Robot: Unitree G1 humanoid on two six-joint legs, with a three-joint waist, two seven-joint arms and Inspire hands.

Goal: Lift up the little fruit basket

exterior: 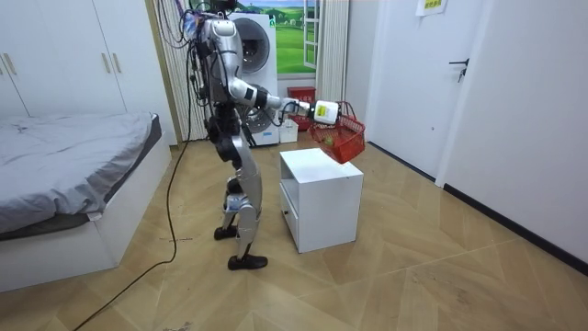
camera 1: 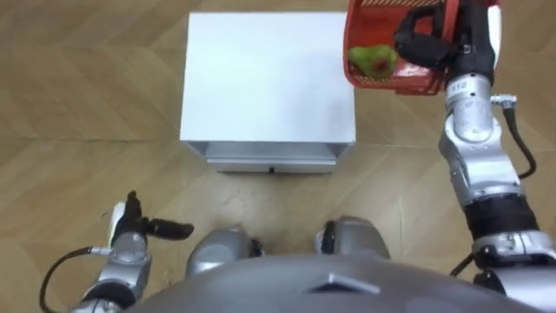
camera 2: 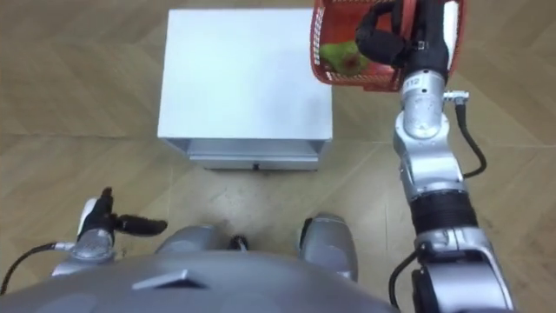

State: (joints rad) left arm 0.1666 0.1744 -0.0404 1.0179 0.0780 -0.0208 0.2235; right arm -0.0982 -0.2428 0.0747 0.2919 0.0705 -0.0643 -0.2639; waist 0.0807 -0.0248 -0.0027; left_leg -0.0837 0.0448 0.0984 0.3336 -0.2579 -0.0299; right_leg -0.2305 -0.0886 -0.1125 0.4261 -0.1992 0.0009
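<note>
In the left eye view the fruit basket is cut off by the top edge, so its far rim is out of sight. The right hand has its dark fingers curled round the basket at the near side. Whether they clasp the handle or the rim is hard to make out. A green fruit lies inside, just beside those fingers. The basket hangs over the far right corner of the white cabinet, whose top is the only surface here. A drawer front shows under its near edge. The left hand sits low at the left over the wooden floor. Its thumb is stretched out toward the right, its fingers point forward, and it holds nothing.

In the room view the robot stands upright close by the cabinet, between it and a bed. Its right arm reaches forward. The basket hangs tilted from the hand above the far side of the surface. It looks clear of the surface, though the gap is too small to judge surely. The fingers are too small to read here.

In the right eye view the basket's top is again cut off. The right hand's fingers are wrapped on its near side, with the fruit just left of them.
</note>
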